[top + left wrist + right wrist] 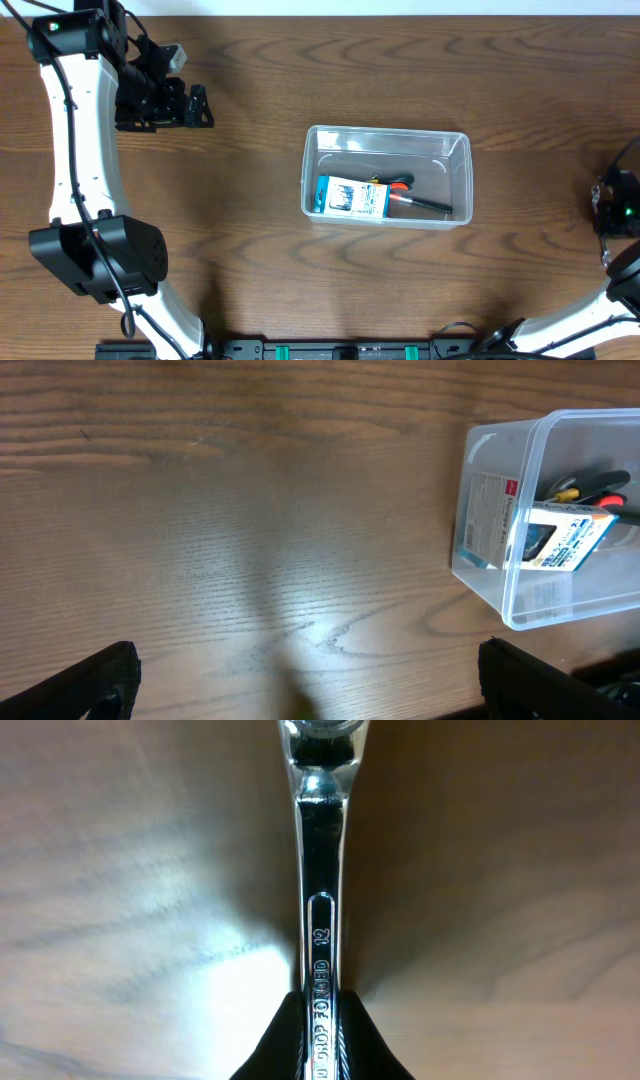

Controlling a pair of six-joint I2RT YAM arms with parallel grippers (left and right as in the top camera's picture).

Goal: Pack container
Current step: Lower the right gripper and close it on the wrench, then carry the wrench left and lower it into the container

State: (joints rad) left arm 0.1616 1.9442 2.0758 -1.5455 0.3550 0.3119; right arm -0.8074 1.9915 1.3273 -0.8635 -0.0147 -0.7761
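The clear plastic container (386,132) stands in the middle of the wooden table, and its near corner (520,595) shows at the right of the left wrist view. Inside it lie a blue-and-white card pack (350,197) and a hand tool with an orange and black handle (412,202). My right gripper (320,1010) is shut on the shank of a shiny steel wrench (320,870), which points away over the table. In the overhead view that gripper (612,200) sits at the far right edge, well apart from the container. My left gripper (310,685) is open and holds nothing.
The left arm (80,150) runs along the table's left side, with its gripper (198,106) at the back left. Bare wood lies between it and the container. A black rail (340,350) lines the front edge.
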